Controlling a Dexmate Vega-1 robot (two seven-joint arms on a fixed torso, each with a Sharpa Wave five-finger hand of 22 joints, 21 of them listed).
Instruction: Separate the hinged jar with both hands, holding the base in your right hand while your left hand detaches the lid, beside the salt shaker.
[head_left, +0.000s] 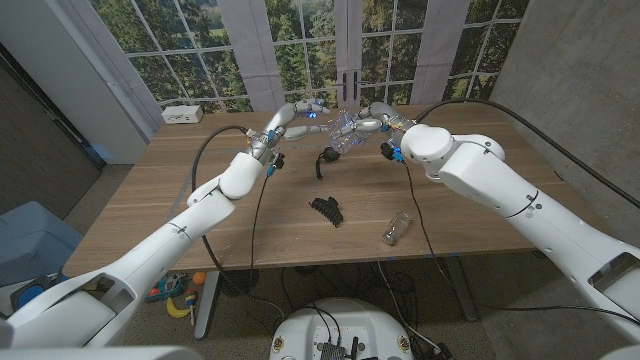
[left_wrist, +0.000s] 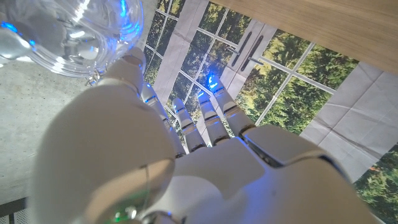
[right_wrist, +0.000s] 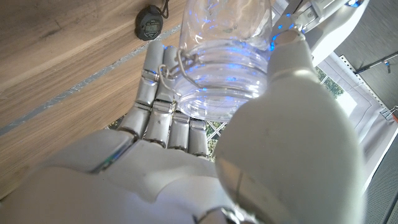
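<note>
Clear glass, the jar (head_left: 345, 131) hangs above the table's far edge, lying sideways between both hands. The right hand (head_left: 383, 124) wraps its fingers (right_wrist: 163, 93) round the ribbed neck. The left hand (head_left: 300, 112) is at the other end; whether it's gripping, I cannot tell. The salt shaker (head_left: 396, 227) lies tipped near the table's (head_left: 150, 190) front edge, a black clip (head_left: 327, 209) beside it.
</note>
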